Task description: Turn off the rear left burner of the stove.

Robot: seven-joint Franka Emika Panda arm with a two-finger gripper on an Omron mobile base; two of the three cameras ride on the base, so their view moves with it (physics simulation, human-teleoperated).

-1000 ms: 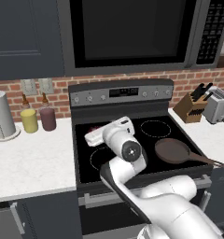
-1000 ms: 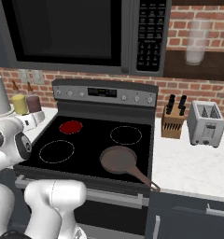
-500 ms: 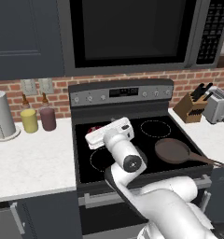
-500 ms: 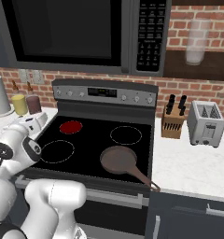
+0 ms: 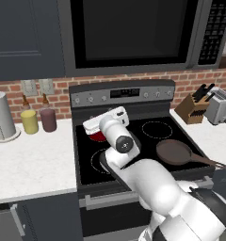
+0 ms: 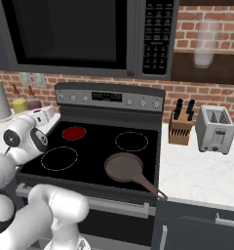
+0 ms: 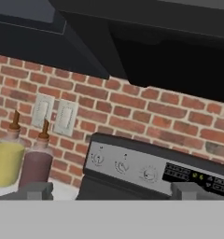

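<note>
The stove [image 5: 129,160] has a black glass top and a grey control panel [image 5: 122,94] with small round knobs and a display. Its rear left burner [image 6: 73,132] glows red; in the left base view the burner [image 5: 97,137] is partly covered by my hand. My gripper [image 5: 104,118] hangs over the stove's rear left part, short of the panel, also at the stove's left edge [image 6: 47,113]. In the hand view the gripper [image 7: 113,191] is open, fingertips [image 7: 37,190] far apart, facing the left knobs [image 7: 121,165] from a distance.
A dark frying pan [image 5: 176,153] lies on the front right zone, handle toward the front edge. Yellow [image 5: 29,120] and maroon [image 5: 48,117] bottles and a paper towel roll stand on the left counter. A knife block [image 6: 180,127] and toaster [image 6: 215,129] stand right. A microwave [image 6: 89,34] hangs overhead.
The hand has risen and moved toward the control panel, shifting right over the stove's left side in the right base view. The burner stays red.
</note>
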